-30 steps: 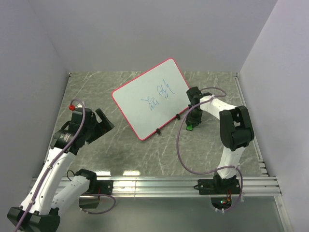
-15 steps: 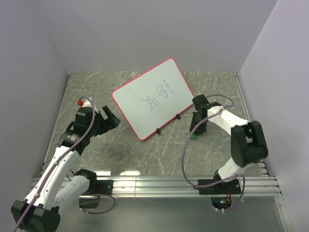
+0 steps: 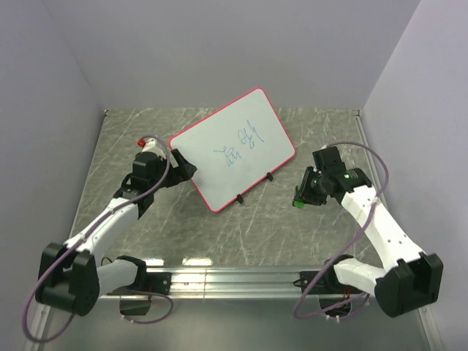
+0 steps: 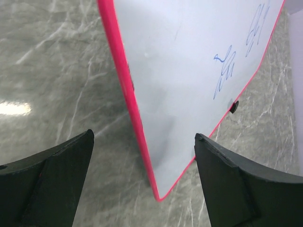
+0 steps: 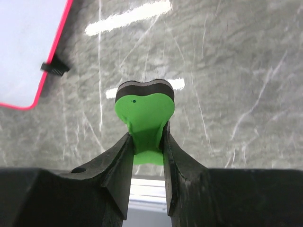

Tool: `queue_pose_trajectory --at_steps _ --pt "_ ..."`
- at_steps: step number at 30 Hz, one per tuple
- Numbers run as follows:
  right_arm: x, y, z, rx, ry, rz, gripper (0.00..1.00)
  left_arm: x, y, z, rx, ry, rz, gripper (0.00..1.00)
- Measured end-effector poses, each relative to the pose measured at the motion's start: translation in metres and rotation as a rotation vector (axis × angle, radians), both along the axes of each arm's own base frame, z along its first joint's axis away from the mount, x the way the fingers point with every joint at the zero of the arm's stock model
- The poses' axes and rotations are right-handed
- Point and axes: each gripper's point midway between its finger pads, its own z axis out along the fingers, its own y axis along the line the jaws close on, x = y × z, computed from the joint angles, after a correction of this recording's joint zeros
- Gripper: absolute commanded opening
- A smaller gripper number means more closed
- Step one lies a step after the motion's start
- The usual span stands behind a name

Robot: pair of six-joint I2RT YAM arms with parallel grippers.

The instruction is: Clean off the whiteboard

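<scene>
Top external view first: where does the whiteboard (image 3: 232, 150) sit?

On the grey marble table (image 3: 124, 146), about mid-width and toward the far side, turned on a diagonal, with one corner pointing far-right and another near. Blue scribbles (image 3: 241, 146) mark its middle, and two black clips (image 3: 269, 176) sit on the long edge facing near-right.

And the left gripper (image 3: 181, 164)?

It is at the board's left end. The left wrist view shows its fingers (image 4: 57, 175) spread wide, with the pink-red rim of the whiteboard (image 4: 189, 61) running between them. Neither pad touches the rim as far as I can see.

What about the right gripper (image 3: 301, 199)?

It is to the right of the board, clear of it and near the clip edge. In the right wrist view the right gripper (image 5: 146, 137) is pinching a green eraser (image 5: 144, 111), squeezed narrow between the pads, with its dark felt face on the far side.

Is the eraser touching the table?

I cannot tell. The board's near corner and one clip (image 5: 54, 68) show at the upper left of that view, well apart from the eraser.
</scene>
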Motion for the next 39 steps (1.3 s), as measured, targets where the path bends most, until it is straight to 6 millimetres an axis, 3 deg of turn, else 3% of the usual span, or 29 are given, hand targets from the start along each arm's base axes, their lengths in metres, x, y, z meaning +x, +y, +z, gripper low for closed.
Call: queue_pose_trajectory --at_steps 5,8,9,11,14,19,26,32,35,39 --pt "-0.02 0.002 0.014 0.052 -0.041 0.011 0.0 0.022 -0.017 -0.018 -0.034 -0.003 -0.05 0.8" --pt "-0.031 0.007 0.019 0.099 -0.048 0.03 0.0 0.031 -0.024 -0.027 -0.057 -0.001 -0.073 0.6" --pt "-0.032 0.01 0.021 0.114 -0.055 0.038 0.0 0.033 -0.026 -0.029 -0.069 -0.002 -0.081 0.46" --pt "-0.032 0.016 0.026 0.148 -0.063 0.056 0.0 0.037 -0.031 -0.028 -0.098 -0.014 -0.101 0.36" --pt "-0.025 0.028 0.034 0.201 -0.079 0.084 0.0 0.039 -0.042 -0.015 -0.173 -0.049 -0.16 0.16" --pt "0.014 0.056 0.054 0.304 -0.129 0.123 0.0 0.038 -0.062 0.014 -0.268 -0.128 -0.261 0.01" --pt "0.082 0.105 0.08 0.387 -0.185 0.163 0.0 0.04 -0.063 0.009 -0.28 -0.126 -0.265 0.0" --pt "0.131 0.171 0.104 0.401 -0.259 0.238 0.0 0.042 -0.06 0.004 -0.274 -0.124 -0.275 0.0" --pt "0.148 0.21 0.1 0.409 -0.266 0.271 0.0 0.042 -0.059 0.003 -0.271 -0.125 -0.285 0.0" --pt "0.168 0.262 0.081 0.399 -0.246 0.307 0.0 0.041 -0.054 0.002 -0.268 -0.12 -0.295 0.0"
